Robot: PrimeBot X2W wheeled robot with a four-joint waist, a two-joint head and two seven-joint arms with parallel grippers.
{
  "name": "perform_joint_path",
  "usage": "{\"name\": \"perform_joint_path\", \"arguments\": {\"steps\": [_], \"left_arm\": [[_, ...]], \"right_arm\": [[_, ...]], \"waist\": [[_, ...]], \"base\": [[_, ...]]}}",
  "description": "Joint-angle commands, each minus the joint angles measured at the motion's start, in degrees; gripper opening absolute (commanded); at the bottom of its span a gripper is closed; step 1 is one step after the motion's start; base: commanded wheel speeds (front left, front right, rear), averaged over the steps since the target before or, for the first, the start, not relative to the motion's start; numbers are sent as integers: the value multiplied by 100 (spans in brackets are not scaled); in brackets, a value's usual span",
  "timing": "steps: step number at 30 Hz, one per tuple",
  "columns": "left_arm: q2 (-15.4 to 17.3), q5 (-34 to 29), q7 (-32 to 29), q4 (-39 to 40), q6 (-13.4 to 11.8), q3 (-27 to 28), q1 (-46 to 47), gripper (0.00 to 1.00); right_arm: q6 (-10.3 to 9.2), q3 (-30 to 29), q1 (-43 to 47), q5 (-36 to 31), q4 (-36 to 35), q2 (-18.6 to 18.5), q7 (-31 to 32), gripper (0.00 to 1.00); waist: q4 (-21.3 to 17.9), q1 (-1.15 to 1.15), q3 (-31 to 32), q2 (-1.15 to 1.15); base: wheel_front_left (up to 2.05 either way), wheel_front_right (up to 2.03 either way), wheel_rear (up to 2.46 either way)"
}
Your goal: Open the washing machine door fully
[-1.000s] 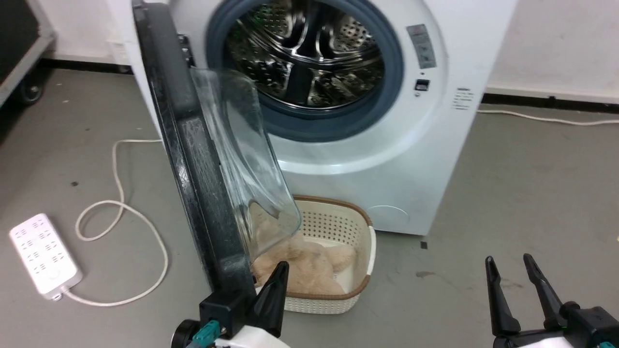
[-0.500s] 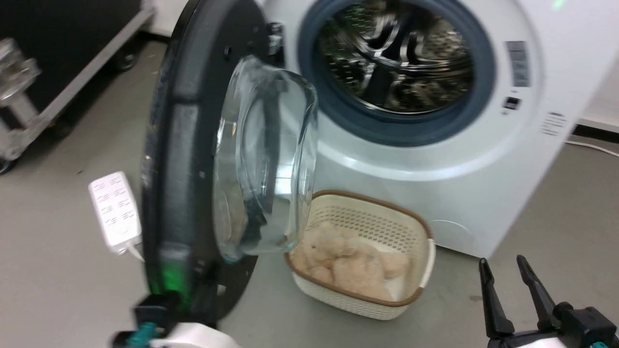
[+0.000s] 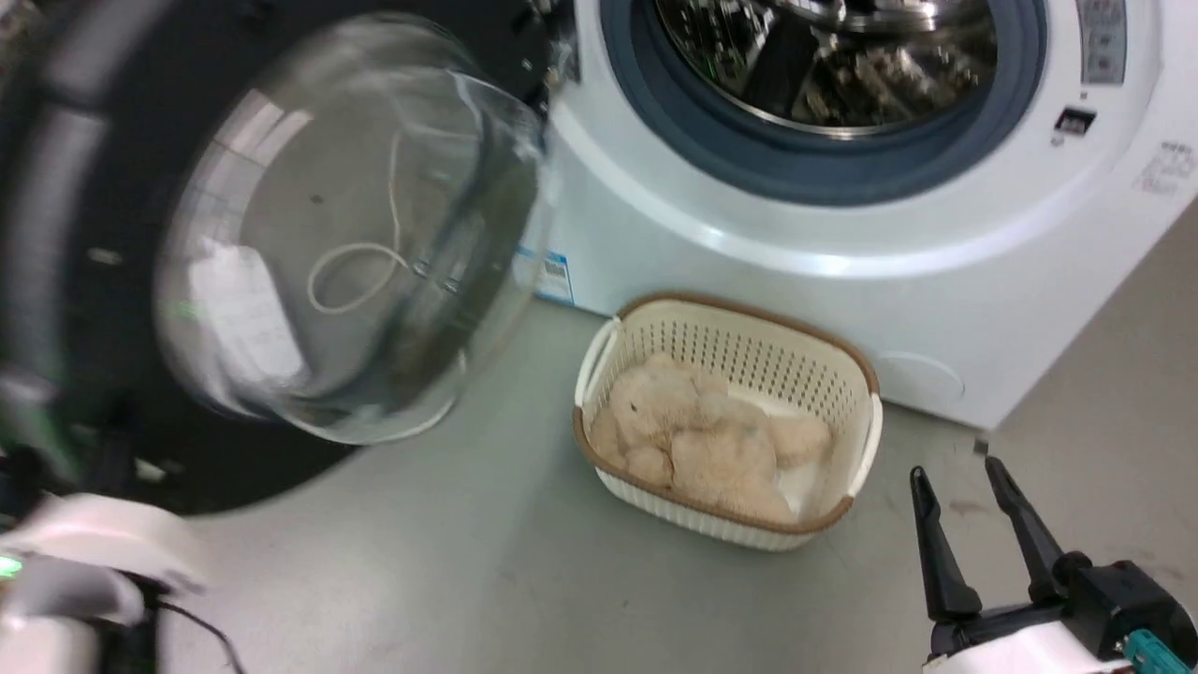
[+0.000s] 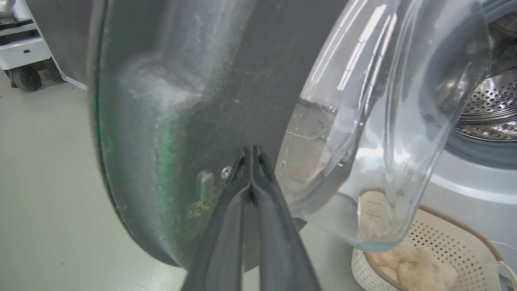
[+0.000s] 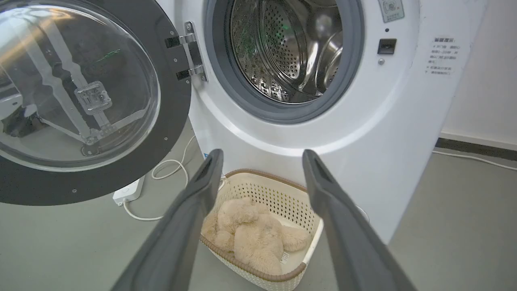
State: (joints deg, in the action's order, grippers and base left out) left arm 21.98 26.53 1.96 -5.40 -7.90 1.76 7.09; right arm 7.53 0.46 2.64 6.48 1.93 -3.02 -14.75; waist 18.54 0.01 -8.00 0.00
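The washing machine door stands swung out at the left of the white machine, its inner face and clear glass bowl turned toward me. In the right wrist view the door hangs from its hinge, wide of the steel drum opening. My left gripper is shut, its tips against the door's black inner face beside the bowl. My pale left forearm is at the lower left. My right gripper is open and holds nothing, low in front of the machine.
A cream basket with a beige plush toy sits on the floor under the drum opening. A white power strip and its cable lie behind the door. A wheeled cart stands far left.
The head camera has shifted. The door has swung much further open to the left, from edge-on to showing its whole inner face, with my shut left gripper following it. The right gripper has moved a little.
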Motion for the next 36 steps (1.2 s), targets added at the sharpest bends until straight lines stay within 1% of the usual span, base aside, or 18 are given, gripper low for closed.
{"name": "perform_joint_path", "arguments": {"steps": [1, 4, 7, 10, 15, 19, 21, 24, 26, 28, 32, 36], "left_arm": [[152, 159, -13, -202, 28, 238, 188, 0], [492, 291, 31, -640, 144, 533, 442, 0], [737, 387, 92, -995, 250, 709, 733, 0], [906, 431, 136, -1399, 359, 753, 1052, 0], [1047, 421, 285, -2065, 522, 689, 1508, 0], [1035, 397, 487, -2476, 590, 628, 1707, 0], [1000, 402, 648, -2593, 694, 589, 1719, 0], [951, 319, 956, -2620, 740, 539, 1651, 0], [880, 222, 1113, -2457, 754, 481, 1559, 0], [748, 122, 1216, -2123, 758, 421, 1425, 0], [229, 46, 1290, -1167, 713, 362, 924, 0], [-383, -151, 1300, -251, 547, 104, 198, 0]], "right_arm": [[-4, -14, -105, -53, -19, 14, -19, 100], [-4, -24, -171, -102, -27, 14, -12, 100], [-4, -57, -237, -153, -49, 14, 1, 100], [-4, -90, -291, -218, -106, 14, 35, 100], [-4, -91, -359, -270, -116, 14, 61, 100], [-4, -99, -381, -253, -100, 14, 59, 100], [-4, -106, -375, -213, -92, 14, 53, 100], [-4, -128, -350, -180, -91, 14, 33, 100], [-4, -190, -324, -163, -101, 14, 19, 100], [-4, -267, -304, -154, -125, 14, 7, 100], [-4, -374, -245, -183, -189, 14, -8, 100], [-4, -457, -159, -187, -237, 14, -15, 100]], "waist": [[-105, -1, -179, 0], [-202, -1, -309, 0], [-273, -1, -421, 0], [-311, -1, -512, 0], [-371, -1, -566, 0], [-419, -1, -530, 0], [-446, -1, -470, 0], [-500, -1, -311, 0], [-544, -1, -167, 0], [-603, -1, -16, 0], [-791, -1, 301, 0], [-1049, -1, 568, 0]], "base": [[0, 0, 0], [0, 0, 0], [0, 0, 0], [0, 0, 0], [0, 0, 0], [0, 0, 0], [0, 0, 0], [0, 0, 0], [0, 0, 0], [0, 0, 0], [0, 0, 0], [0, 0, 0]]}}
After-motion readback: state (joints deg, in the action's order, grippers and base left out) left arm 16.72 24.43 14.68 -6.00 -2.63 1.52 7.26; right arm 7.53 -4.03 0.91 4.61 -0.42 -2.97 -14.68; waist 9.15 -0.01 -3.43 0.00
